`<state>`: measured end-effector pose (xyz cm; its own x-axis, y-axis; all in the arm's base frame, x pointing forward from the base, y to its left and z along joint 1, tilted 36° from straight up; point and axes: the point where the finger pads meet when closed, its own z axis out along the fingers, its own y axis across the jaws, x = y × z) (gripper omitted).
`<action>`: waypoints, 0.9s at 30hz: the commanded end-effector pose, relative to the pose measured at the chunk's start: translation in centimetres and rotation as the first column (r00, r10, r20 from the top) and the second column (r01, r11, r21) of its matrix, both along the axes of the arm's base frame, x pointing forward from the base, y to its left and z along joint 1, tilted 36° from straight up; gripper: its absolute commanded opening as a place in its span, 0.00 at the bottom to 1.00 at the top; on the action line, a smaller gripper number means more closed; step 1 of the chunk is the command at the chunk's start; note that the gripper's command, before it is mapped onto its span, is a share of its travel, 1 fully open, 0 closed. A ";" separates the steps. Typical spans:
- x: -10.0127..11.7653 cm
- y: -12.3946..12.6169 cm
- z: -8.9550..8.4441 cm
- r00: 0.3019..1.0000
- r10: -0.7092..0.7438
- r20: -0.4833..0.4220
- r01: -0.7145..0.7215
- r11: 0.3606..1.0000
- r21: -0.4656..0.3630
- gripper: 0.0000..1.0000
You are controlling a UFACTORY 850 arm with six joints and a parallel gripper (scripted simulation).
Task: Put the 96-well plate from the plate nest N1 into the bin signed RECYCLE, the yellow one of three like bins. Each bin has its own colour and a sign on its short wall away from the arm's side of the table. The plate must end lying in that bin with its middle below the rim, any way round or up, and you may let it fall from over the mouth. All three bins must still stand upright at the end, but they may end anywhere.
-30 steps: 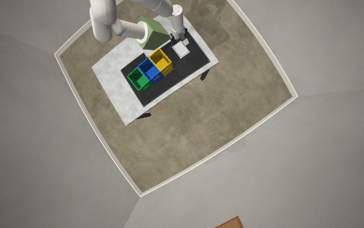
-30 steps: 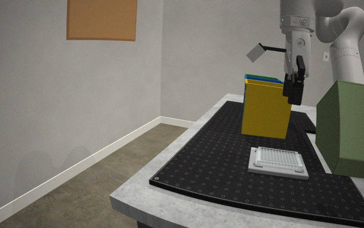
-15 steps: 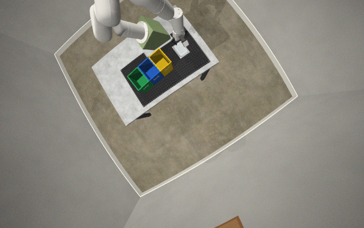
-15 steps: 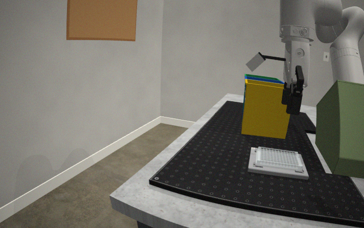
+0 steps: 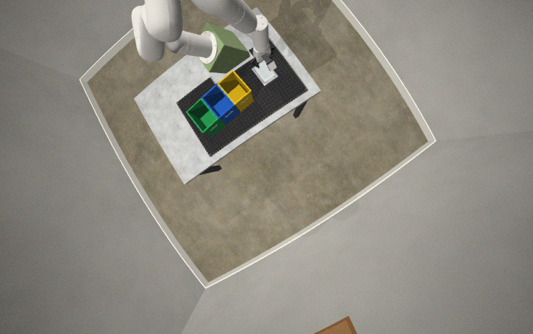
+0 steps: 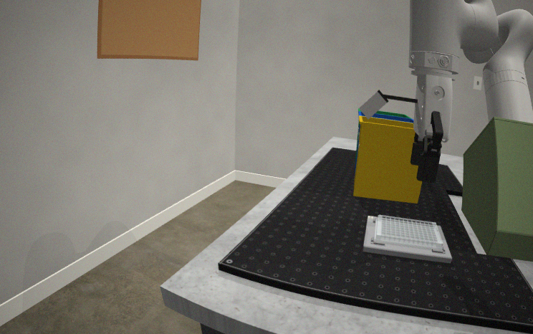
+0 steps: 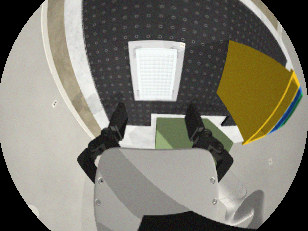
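Claw (image 6: 426,157) spread wide, holding nothing, hanging above the tabletop (image 6: 251,228) just beside the yellow bin (image 6: 387,161). Risk in descending: knocking that bin's near wall and tipping it, or landing skewed and pinching only a corner. 96-well plate (image 6: 407,231) seated flat in nest N1 (image 6: 405,251), below and ahead of the claw, untouched.

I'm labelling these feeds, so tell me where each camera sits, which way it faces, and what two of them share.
Top: high overhead, looking down on the table, three bins and the room floor; the arm's white links show.
Exterior: beside the table's end, level, facing the yellow bin and 96-well plate; forearm and open tool show.
Wrist: on the arm's last link, looking down past both fingers at the plate.
Shared: all three show the plate in its nest and the yellow bin.
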<state>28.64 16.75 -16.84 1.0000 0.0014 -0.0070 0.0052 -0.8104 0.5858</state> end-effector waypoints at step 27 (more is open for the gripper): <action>0.0 -2.6 -3.7 1.000 0.001 0.001 -0.001 1.000 0.001 1.00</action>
